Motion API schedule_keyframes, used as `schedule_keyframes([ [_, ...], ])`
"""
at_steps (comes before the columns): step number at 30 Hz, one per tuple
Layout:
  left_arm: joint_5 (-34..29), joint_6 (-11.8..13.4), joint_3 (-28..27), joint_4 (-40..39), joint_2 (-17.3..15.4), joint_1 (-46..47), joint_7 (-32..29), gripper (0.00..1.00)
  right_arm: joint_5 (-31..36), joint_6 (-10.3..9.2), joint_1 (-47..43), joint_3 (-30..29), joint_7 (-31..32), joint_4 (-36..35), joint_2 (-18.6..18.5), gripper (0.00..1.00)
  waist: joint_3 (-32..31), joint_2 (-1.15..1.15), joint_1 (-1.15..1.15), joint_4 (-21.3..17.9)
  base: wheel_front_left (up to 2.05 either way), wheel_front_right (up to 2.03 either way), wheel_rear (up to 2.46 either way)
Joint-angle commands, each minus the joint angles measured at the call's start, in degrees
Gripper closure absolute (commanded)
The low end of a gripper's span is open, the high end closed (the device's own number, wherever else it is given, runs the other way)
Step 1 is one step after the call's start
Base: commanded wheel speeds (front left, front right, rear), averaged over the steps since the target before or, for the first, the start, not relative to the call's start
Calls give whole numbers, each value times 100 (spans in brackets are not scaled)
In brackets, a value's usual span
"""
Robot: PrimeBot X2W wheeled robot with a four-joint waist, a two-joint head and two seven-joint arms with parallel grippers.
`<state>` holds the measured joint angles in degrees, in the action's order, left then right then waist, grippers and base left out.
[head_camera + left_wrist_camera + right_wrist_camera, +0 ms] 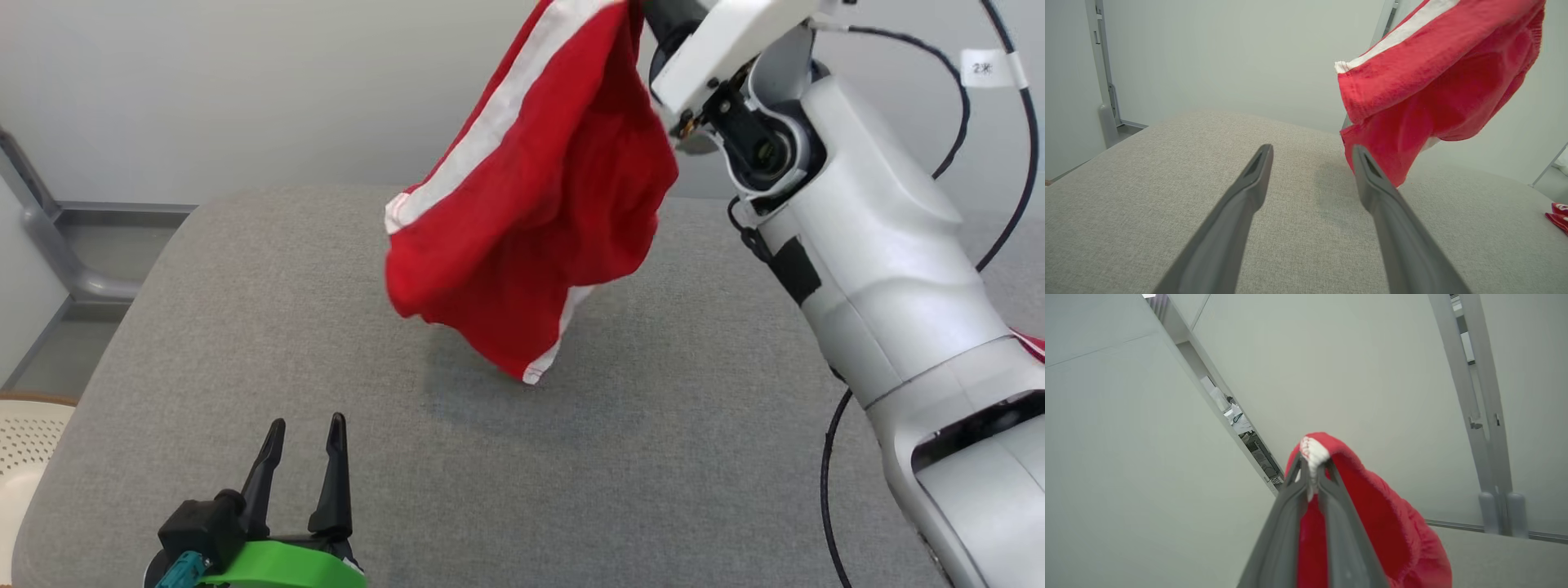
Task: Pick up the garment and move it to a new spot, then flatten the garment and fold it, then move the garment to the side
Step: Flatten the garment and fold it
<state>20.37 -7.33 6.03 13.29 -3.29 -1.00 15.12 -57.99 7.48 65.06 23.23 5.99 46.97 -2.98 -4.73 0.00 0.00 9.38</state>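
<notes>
I see the red garment [531, 204] hanging clear above the middle of the grey fabric surface [694, 457], pinched at 1 white edge by my right gripper [1312, 473]. My left gripper [307, 422] is spread, empty, near the front-left corner. Behind stands a pale wall [245, 82].

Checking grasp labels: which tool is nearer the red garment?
Right. The right tool is clamped on the red garment, holding it above the grey surface; the left tool sits open, low and apart from it.

Right pincer [1312, 467] tight on red garment [1396, 539], before pale wall [1351, 367].
</notes>
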Motion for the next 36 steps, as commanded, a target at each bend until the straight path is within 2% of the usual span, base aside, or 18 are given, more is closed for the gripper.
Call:
schedule_keyframes([
  [1,-10,-20,-21,-15,-5,-16,1,0,32,4,-66,137,-2,270,8,100,-4,0,0,-69,0,0,0],
  [5,14,-20,19,-25,12,-77,1,0,393,3,-444,632,319,873,-22,100,-8,0,0,-190,0,0,0],
  [7,28,-19,36,-34,15,-96,1,0,425,3,-806,903,658,849,-129,100,-15,0,0,-247,0,0,0],
  [11,43,-19,30,-44,24,-145,1,0,642,3,-1600,1610,1245,458,-698,100,-30,0,0,-386,0,0,0],
  [16,49,-19,-13,-63,29,-208,1,0,878,2,-2359,2074,1574,-21,-1609,100,-65,0,0,-562,0,0,0],
  [20,48,-19,0,-67,32,-208,1,0,1521,2,-2665,2232,1281,16,-2223,100,-67,0,0,-656,0,0,0],
  [23,34,-19,62,-59,32,-161,1,0,2043,2,-2671,2077,876,347,-2369,100,-28,0,0,-679,0,0,0],
  [25,29,-19,104,-49,33,-95,1,0,2292,2,-2569,1833,527,671,-2319,100,21,0,0,-656,0,0,0],
  [26,24,-19,128,-47,32,-65,1,0,2357,2,-2520,1680,375,829,-2245,91,50,0,0,-642,0,0,0],
  [27,21,-19,161,-40,32,-30,1,0,2475,2,-2494,1542,226,1051,-2138,0,72,0,0,-620,0,0,0],
  [33,19,-19,254,30,14,69,1,0,3139,2,-2191,993,-512,2099,-1796,0,119,0,0,-505,0,0,0],
  [36,5,-19,236,61,-26,88,1,0,3294,2,-2122,719,-1097,2299,-1656,0,80,0,0,-492,0,0,0],
])
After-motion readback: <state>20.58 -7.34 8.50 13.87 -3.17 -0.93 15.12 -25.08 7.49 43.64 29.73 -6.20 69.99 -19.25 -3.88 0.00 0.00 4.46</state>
